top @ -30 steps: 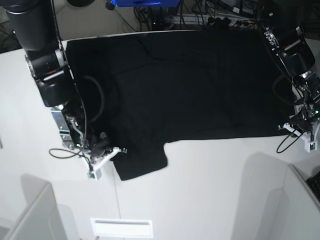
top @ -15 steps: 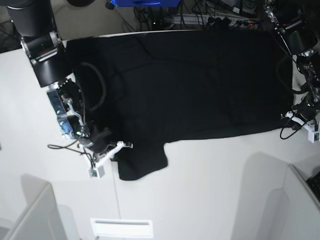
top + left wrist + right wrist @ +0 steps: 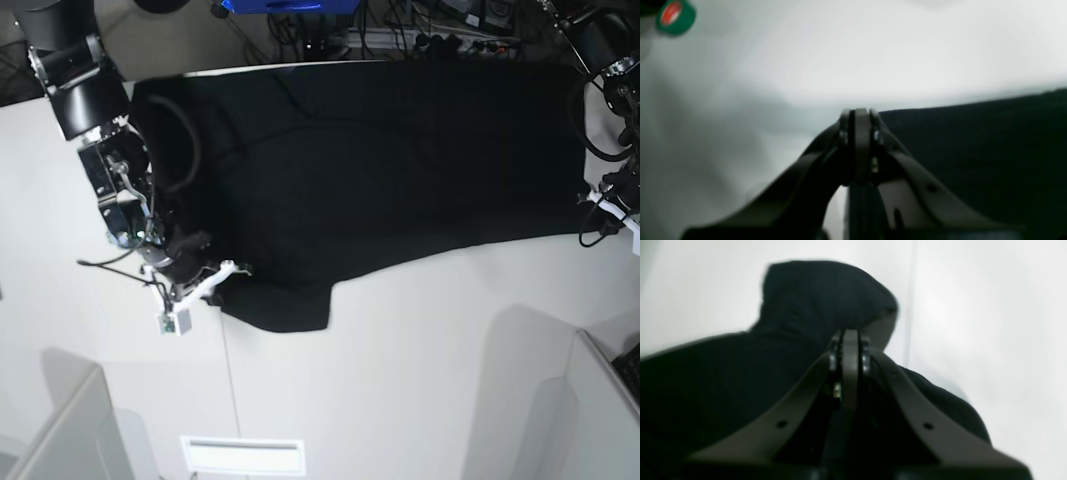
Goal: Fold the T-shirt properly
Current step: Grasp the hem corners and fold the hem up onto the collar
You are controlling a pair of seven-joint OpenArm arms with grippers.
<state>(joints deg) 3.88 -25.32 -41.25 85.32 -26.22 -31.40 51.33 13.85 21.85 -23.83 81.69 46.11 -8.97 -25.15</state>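
Observation:
The black T-shirt [image 3: 380, 170] lies spread plain side up across the back of the white table [image 3: 420, 340]. At the left of the base view, my right gripper [image 3: 235, 270] is shut on the cloth beside the lower sleeve. Its wrist view shows its tips [image 3: 848, 335] pressed together, with the bunched black T-shirt [image 3: 723, 373] around and beyond them. At the right edge, my left gripper [image 3: 590, 200] is shut on the shirt's lower corner. In its wrist view the closed tips [image 3: 862, 113] meet the edge of the T-shirt [image 3: 973, 150].
Cables and equipment [image 3: 400, 35] line the table's back edge. Grey panels stand at the front left [image 3: 60, 430] and front right [image 3: 590, 410]. A white slot plate [image 3: 243, 455] sits at the front. A green round object with a red centre [image 3: 675, 13] lies on the table.
Both grippers have moved toward the back of the table, the left one also outward to the right. The shirt's lower edge and sleeve have been dragged along, and the lower edge now slants upward to the right.

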